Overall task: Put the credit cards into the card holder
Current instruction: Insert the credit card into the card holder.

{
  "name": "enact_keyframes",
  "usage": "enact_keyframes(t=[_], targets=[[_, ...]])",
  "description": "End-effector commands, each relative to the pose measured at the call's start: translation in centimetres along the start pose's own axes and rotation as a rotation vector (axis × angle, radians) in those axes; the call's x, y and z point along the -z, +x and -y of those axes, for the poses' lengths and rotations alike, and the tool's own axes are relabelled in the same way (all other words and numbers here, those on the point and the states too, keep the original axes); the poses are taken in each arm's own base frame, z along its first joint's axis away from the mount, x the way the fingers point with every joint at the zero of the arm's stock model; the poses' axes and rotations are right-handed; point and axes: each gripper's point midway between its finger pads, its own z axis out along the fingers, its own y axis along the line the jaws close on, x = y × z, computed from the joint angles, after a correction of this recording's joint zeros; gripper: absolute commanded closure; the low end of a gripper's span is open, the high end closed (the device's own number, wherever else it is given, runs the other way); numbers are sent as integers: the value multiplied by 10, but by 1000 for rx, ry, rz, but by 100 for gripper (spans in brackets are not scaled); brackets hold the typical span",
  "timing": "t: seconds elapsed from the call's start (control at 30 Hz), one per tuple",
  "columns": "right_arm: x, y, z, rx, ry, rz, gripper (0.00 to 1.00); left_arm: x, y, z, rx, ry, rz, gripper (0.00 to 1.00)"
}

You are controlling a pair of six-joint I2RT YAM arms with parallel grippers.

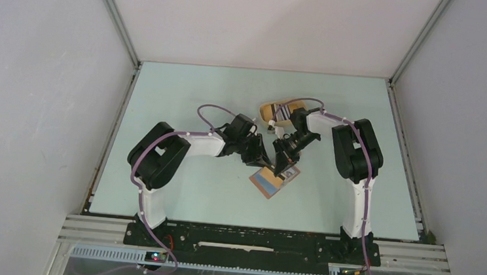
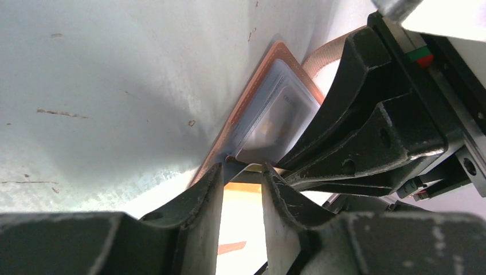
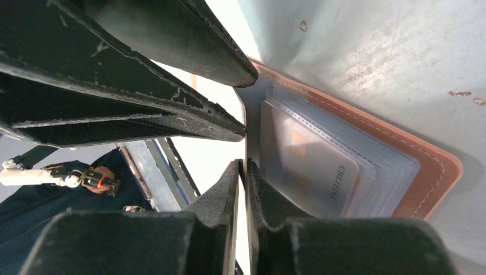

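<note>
The right gripper [image 3: 243, 164] has its two black fingers almost together, w/ only a narrow slit btwn the tips. A thin pale sheet [image 3: 245, 134], seen edge-on, runs straight into that slit and is pinched there. Whether the sheet is a card or a loose sleeve leaf can't be told. The left gripper [image 2: 242, 168] stands part open, w/ a clear gap btwn its fingers. Its tips straddle a grey corner at the holder's near edge w/o closing on it, so it has hold of nothing. The two grippers meet tip to tip.

Just beside both sets of tips lies the reddish-brown, leather-like folding card holder [image 3: 430, 183], opened flat on the pale green table top [image 1: 177, 191]. Its stack of clear plastic sleeves [image 3: 390, 172] faces up, fanned toward the stitched rim. The front sleeve shows a pale insert [image 3: 304, 166] w/ an orange mark and small print. In the right wrist view the holder sits to the right of the fingertips; in the left wrist view it is ahead of them.

In the top view the holder lies approx. at the table's ctr, under the meeting tips. Well behind it, a yellow oval tray [image 1: 269, 108] holds several dark and pale credit cards side by side, partly hidden by the right arm.
</note>
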Motion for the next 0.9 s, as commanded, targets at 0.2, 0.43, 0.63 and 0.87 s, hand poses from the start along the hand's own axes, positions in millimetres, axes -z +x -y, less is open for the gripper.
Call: enact_keyframes(t=[0.2,0.43,0.63,0.87], targets=[[6,-8,-7,56,17,26,79,0,-5,13,-43,11,-1,66],[10,-12,-11,83,22,45,74,1,-5,15,-52,17,-2,66],[12,-12,-12,94,29,48,73,1,-5,16,-59,21,-1,66],[15,-12,-13,113,49,51,73,2,-5,18,-69,26,-1,67]])
